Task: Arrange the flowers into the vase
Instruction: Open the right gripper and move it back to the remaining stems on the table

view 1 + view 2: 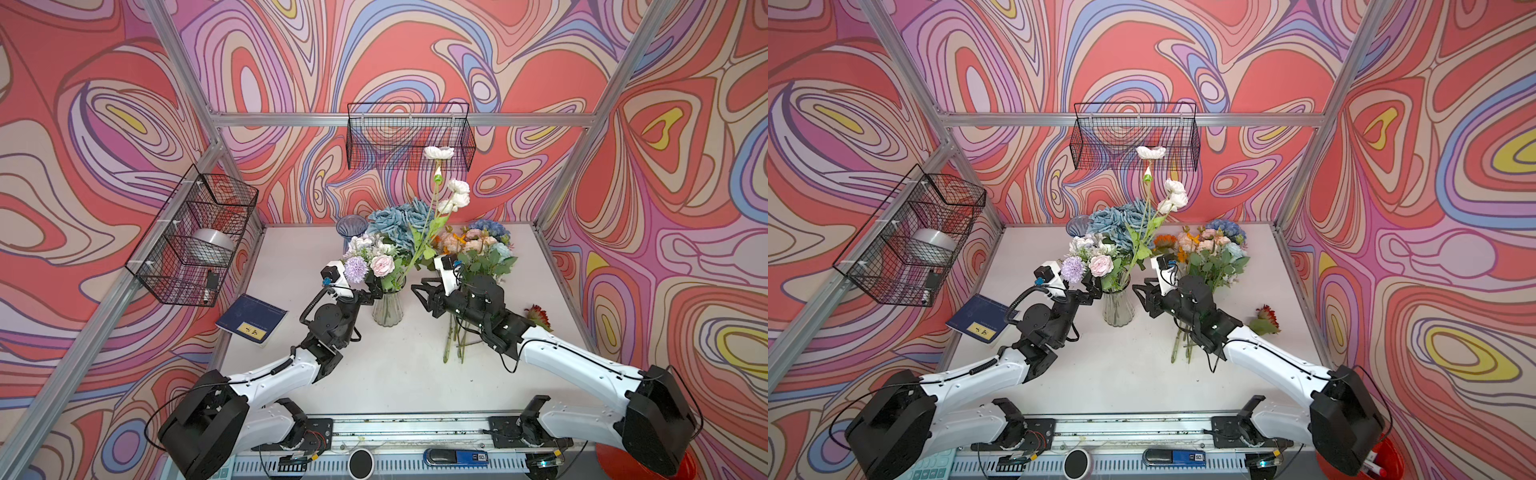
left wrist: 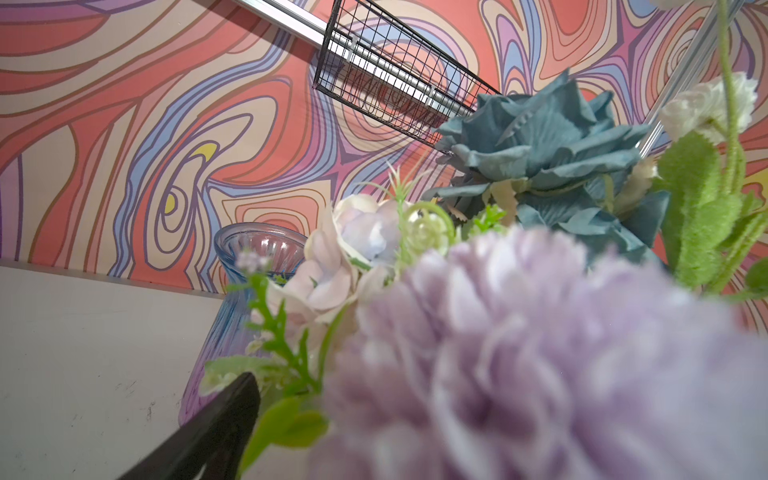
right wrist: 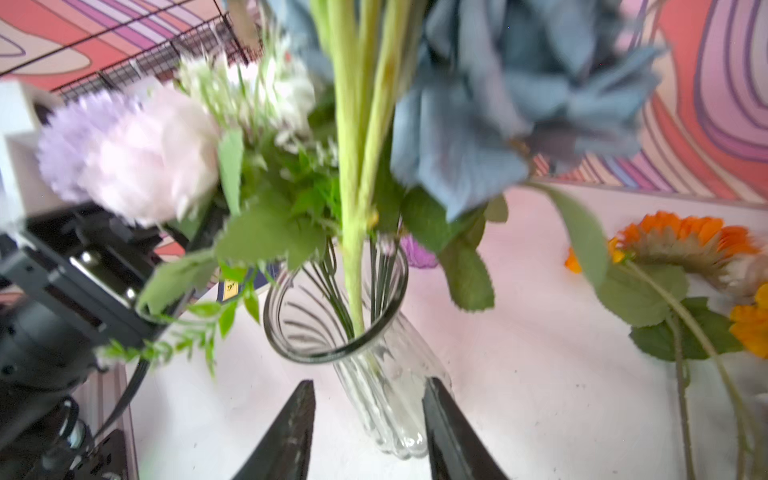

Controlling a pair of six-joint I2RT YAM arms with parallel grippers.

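Here, on the matte white worktop [image 1: 374, 374], soft fabric flowers [image 1: 399, 232] — ruffled dusty-blue, round lilac, papery white — stand in a ribbed clear-glass vase [image 1: 387, 309]; more lie loose near it. The left end effector [image 1: 377, 287] is spread wide among leaves at the rim, gripping nothing visible. The right end effector [image 1: 419, 296] is half open and empty, just beside the vase.

A blurred lilac pompom flower [image 2: 540, 353] fills the left wrist view, hiding one finger of the left gripper [image 1: 376, 287]; loose green flower stems [image 1: 448, 351] vanish under the right arm [image 1: 478, 316].
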